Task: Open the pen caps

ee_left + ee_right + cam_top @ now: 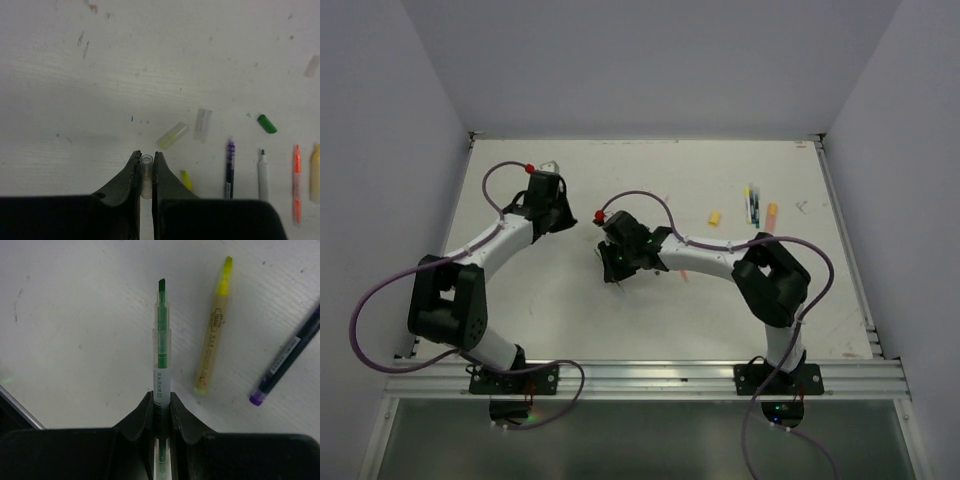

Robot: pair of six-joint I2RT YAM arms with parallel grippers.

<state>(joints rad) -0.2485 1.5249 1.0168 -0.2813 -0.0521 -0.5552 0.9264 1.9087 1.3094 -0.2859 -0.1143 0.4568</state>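
Note:
My left gripper (145, 156) is shut on a clear pen cap (146, 166), which stands upright between its jaws above the table. Below it lie a clear-yellow cap (172, 135), a clear cap (202, 124) and a green cap (267, 124). My right gripper (161, 397) is shut on the barrel of a green highlighter (161, 340), whose bare green tip points away from the jaws. An uncapped yellow highlighter (214, 332) and a dark purple pen (287, 357) lie on the table to its right.
In the left wrist view a purple pen (230, 167), a white pen (263, 172), an orange pen (296, 182) and a short yellow piece (186, 179) lie side by side. The top view shows pens (752, 205) and a small yellow block to their left on the right half of the white table (650, 320).

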